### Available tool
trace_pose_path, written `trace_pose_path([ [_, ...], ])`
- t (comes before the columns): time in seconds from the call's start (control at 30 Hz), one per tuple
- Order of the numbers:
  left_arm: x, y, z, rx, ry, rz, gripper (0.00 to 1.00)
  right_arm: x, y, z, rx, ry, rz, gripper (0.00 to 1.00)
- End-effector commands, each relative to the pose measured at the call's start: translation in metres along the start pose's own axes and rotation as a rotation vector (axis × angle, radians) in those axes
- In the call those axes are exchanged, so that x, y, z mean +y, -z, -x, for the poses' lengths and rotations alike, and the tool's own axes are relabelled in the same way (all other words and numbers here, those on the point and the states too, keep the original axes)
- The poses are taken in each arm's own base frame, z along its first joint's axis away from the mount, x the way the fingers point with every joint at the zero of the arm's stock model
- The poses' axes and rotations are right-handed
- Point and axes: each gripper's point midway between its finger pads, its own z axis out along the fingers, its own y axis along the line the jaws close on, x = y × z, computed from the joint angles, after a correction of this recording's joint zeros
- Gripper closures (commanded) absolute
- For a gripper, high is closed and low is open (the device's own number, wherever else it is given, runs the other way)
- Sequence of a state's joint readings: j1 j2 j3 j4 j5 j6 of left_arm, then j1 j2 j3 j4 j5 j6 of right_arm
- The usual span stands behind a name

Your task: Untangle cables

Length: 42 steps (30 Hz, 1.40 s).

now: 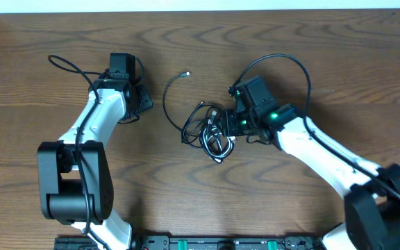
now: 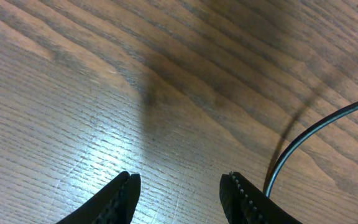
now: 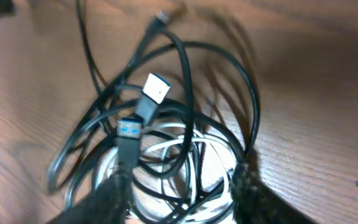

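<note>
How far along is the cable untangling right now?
Barely begun. Done: nothing; the black cable and white cable lie in one knotted pile. In hand: the right pincer, open, straddles that pile. Remaining: pulling the two apart; the left pincer hangs open, away from it.

Cables (image 1: 210, 133) lie heaped on the table (image 1: 304, 48), just before the right pincer (image 1: 226, 127).

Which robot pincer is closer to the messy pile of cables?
Right. The right pincer straddles the cables; the left pincer is well apart from them.

Matt wood-grain table (image 2: 73, 93), faint sheen; smooth glossy black cable (image 3: 184, 68) and white cable (image 3: 166, 147)
</note>
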State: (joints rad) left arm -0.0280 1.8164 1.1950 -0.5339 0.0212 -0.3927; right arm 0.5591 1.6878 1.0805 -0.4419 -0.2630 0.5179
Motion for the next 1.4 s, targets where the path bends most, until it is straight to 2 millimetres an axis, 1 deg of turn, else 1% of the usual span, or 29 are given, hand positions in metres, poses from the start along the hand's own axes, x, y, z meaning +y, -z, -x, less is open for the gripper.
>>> trace_pose_path([
  [0.0,0.005,-0.005,-0.006,0.02,-0.003,0.013,0.54,0.002,-0.013,-0.009,0.052,-0.074,0.035,0.62],
  [0.03,0.005,-0.005,-0.006,0.02,-0.003,0.013,0.54,0.002,-0.016,-0.009,0.057,-0.075,0.037,0.64],
  [0.13,0.005,-0.005,-0.006,0.02,-0.003,0.013,0.54,-0.001,-0.02,-0.01,0.063,-0.085,0.031,0.74],
  [0.2,0.005,-0.005,-0.006,0.02,-0.003,0.013,0.54,-0.003,-0.02,-0.009,0.058,-0.088,0.026,0.89],
  [0.23,0.005,-0.005,-0.006,0.019,-0.003,0.014,0.54,-0.002,-0.019,-0.005,0.046,-0.073,0.036,0.99],
  [0.33,0.005,-0.005,-0.006,0.02,-0.003,0.013,0.54,0.006,-0.009,0.01,-0.007,-0.037,0.085,0.99],
  [0.4,0.005,-0.005,-0.006,0.02,-0.003,0.013,0.53,0.017,0.007,0.025,-0.063,-0.017,0.144,0.99],
  [0.47,0.005,-0.005,-0.006,0.02,-0.003,0.013,0.54,0.029,0.03,0.045,-0.155,0.013,0.191,0.99],
  [0.5,0.005,-0.005,-0.006,0.02,-0.003,0.013,0.54,0.031,0.037,0.05,-0.178,0.024,0.2,0.99],
  [0.57,0.005,-0.005,-0.006,0.02,-0.003,0.013,0.54,0.045,0.061,0.064,-0.262,0.104,0.246,0.99],
  [0.6,0.005,-0.005,-0.006,0.02,-0.003,0.013,0.53,0.05,0.07,0.068,-0.293,0.134,0.262,0.99],
  [0.63,0.005,-0.005,-0.006,0.02,-0.003,0.013,0.54,0.061,0.086,0.074,-0.343,0.19,0.294,0.99],
  [0.67,0.005,-0.005,-0.006,0.02,-0.003,0.013,0.54,0.065,0.092,0.076,-0.362,0.213,0.306,0.99],
  [0.83,0.005,-0.005,-0.006,0.02,-0.003,0.013,0.54,0.101,0.156,0.101,-0.602,0.411,0.384,0.99],
  [0.87,0.005,-0.005,-0.006,0.02,-0.003,0.013,0.54,0.115,0.182,0.111,-0.714,0.487,0.409,0.99],
  [0.9,0.005,-0.005,-0.006,0.02,-0.003,0.013,0.54,0.121,0.195,0.116,-0.77,0.524,0.42,0.99],
  [1.03,0.005,-0.005,-0.006,0.02,-0.003,0.013,0.53,0.135,0.221,0.126,-0.891,0.573,0.457,0.99],
  [1.1,0.005,-0.005,-0.006,0.02,-0.003,0.013,0.54,0.133,0.222,0.13,-0.905,0.561,0.438,0.98],
  [1.13,0.005,-0.005,-0.006,0.02,-0.003,0.013,0.54,0.128,0.219,0.131,-0.899,0.546,0.416,0.93],
  [1.17,0.005,-0.005,-0.006,0.02,-0.003,0.013,0.54,0.122,0.214,0.131,-0.884,0.524,0.386,0.83],
  [1.2,0.005,-0.005,-0.006,0.02,-0.003,0.013,0.53,0.114,0.206,0.131,-0.86,0.499,0.35,0.79],
  [1.23,0.005,-0.005,-0.006,0.02,-0.003,0.013,0.53,0.095,0.188,0.126,-0.788,0.447,0.272,0.75],
  [1.3,0.005,-0.005,-0.006,0.02,-0.003,0.013,0.54,0.076,0.171,0.118,-0.716,0.401,0.192,0.68],
  [1.33,0.003,-0.005,-0.006,0.023,-0.003,0.004,0.53,0.055,0.155,0.107,-0.634,0.358,0.11,0.59],
  [1.37,0.0,-0.005,-0.008,0.031,-0.002,-0.014,0.53,0.039,0.144,0.099,-0.577,0.33,0.049,0.53],
])
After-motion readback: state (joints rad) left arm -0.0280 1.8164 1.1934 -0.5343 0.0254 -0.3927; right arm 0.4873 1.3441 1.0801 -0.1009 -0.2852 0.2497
